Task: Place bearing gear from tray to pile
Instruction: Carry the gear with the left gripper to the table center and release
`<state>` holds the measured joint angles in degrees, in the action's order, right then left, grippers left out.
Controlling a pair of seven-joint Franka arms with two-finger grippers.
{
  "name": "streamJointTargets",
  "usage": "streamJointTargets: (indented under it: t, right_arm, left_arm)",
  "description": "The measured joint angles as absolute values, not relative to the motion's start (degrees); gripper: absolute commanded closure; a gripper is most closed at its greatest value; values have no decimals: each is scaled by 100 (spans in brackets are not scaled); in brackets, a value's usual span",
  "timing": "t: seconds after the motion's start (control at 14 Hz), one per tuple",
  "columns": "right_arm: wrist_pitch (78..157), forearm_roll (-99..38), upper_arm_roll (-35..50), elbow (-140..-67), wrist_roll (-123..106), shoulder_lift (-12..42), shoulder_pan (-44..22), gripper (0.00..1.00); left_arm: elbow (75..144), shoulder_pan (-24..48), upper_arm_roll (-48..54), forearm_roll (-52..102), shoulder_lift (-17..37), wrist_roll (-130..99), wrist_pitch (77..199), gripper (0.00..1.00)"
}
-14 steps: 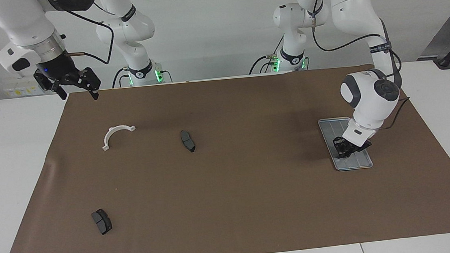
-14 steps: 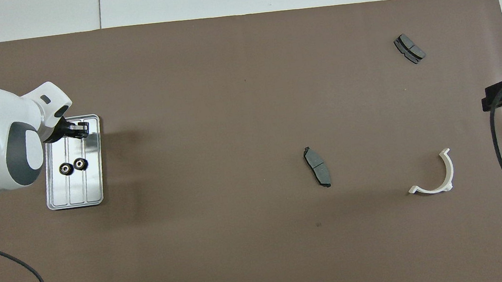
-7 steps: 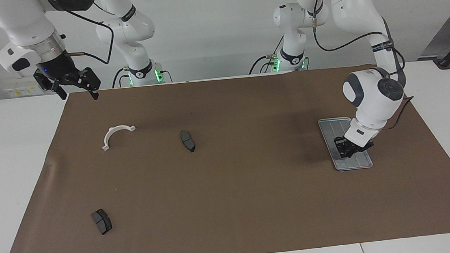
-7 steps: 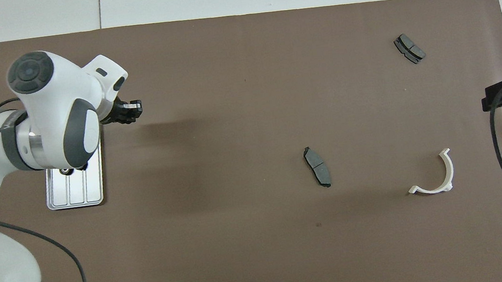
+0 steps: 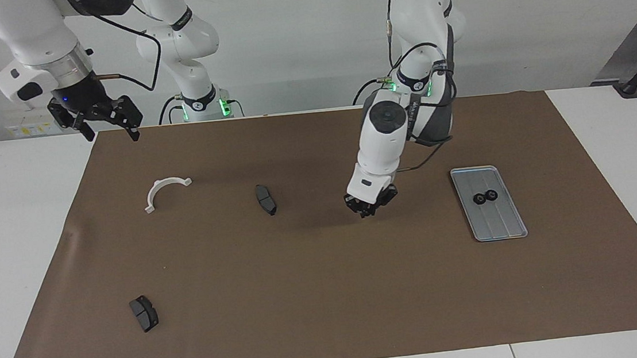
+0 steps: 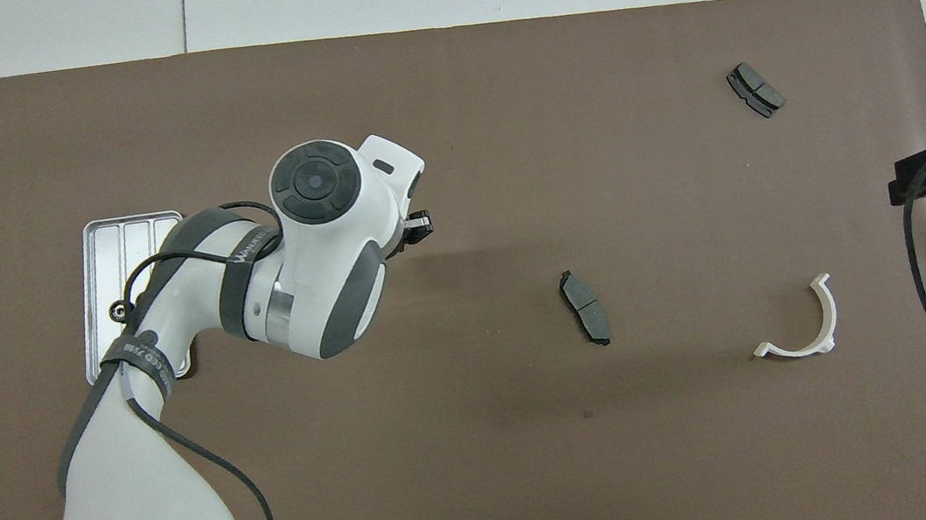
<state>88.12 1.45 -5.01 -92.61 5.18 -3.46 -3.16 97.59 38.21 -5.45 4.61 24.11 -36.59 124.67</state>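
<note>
The left gripper [image 5: 371, 208] is carried above the brown mat [image 5: 328, 293], its fingers closed; whether a gear is pinched between them cannot be told. The tray [image 5: 506, 230] is seen well apart from it toward the left arm's end of the table, with two gears [image 5: 485, 197] lying in it. The nearest brake pad [image 5: 265, 199] is found toward the right arm's end. The right gripper [image 5: 107, 121] is held spread, waiting over the mat's edge, near the white bracket [image 5: 165, 190].
</note>
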Motion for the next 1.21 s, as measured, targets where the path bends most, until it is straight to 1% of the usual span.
streamJointTargets:
  t: [0.07, 0.14, 0.21, 0.36, 0.43, 0.71, 0.78, 0.93, 1.21]
  right_arm:
    - [8812, 145, -501, -9262, 518, -346, -316, 0]
    - [8812, 145, -501, -9261, 518, -346, -316, 0]
    - [8812, 145, -501, -9261, 518, -346, -316, 0]
    - [8812, 145, -501, -9262, 518, -346, -316, 0]
    - [8812, 145, -501, -9261, 518, -346, -316, 0]
    - [8812, 145, -501, -9261, 518, -346, -316, 0]
    - [8812, 145, -501, -9261, 518, -346, -316, 0]
    - [8812, 145, -501, -9261, 518, -346, -316, 0]
    - [8812, 145, -501, -9261, 518, -346, -316, 0]
  left_arm:
    - [9782, 3973, -546, 461, 2449, -3782, 12529, 100]
    - [9815, 4079, -548, 461, 2503, -3853, 12613, 91]
    - [9846, 4144, -550, 461, 2558, -3881, 12675, 54]
    - [9870, 4189, -550, 461, 2631, -3884, 12749, 4]
    - [9870, 4188, -557, 461, 2637, -3884, 12765, 0]
    - [9788, 4134, -702, 460, 2602, -3881, 12785, 0]
    - [9762, 4009, -771, 457, 2553, -3856, 12773, 0]
    - [9723, 3419, -830, 448, 2340, -3232, 12515, 0]
    - [9736, 1843, -858, 450, 1806, -568, 11618, 0]
